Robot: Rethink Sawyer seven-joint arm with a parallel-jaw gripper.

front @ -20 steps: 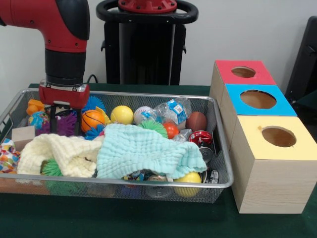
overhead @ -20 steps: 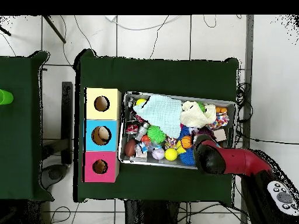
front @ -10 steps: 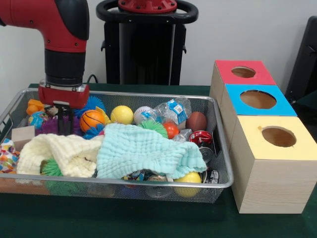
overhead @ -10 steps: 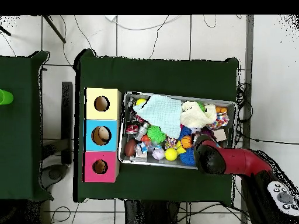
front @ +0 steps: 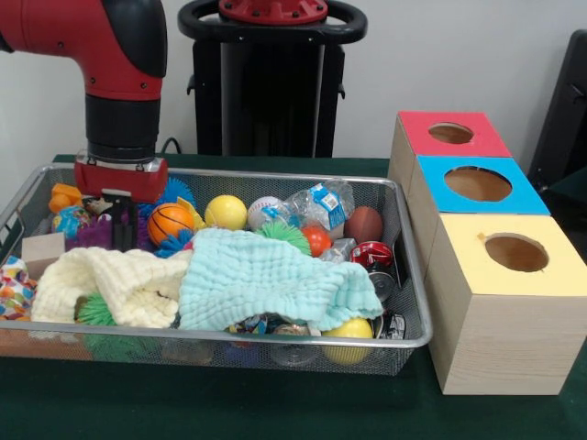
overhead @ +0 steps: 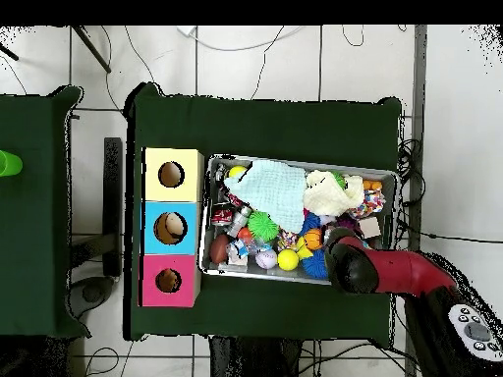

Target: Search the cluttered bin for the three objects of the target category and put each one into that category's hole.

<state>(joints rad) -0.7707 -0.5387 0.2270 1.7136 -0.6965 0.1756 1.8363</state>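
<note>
We find the gripper [front: 117, 229] lowered into the far left corner of the bin [front: 415, 302], its dark fingers [front: 119, 231] standing close together on a purple spiky toy [front: 94, 232]; whether they actually pinch it we cannot tell, since the toy's spikes hide the tips. The task names no category outright, so we judge the purple toy to be the present candidate, and it still lies in the bin beside the basketball [front: 171, 221]. The approach is vertical, which we take as deliberate: the corner is crowded and a straight descent disturbs least. Two cloths, one cream [front: 119, 284] and one mint [front: 266, 275], lie over the middle of the bin and cover part of the contents, which is why a search is needed at all. Three boxes stand in a row just outside the bin's other end, red [front: 449, 135], blue [front: 477, 184] and yellow [front: 515, 254], each with a round hole on top. The overhead view shows something pale already inside the blue box's hole [overhead: 174, 228].
</note>
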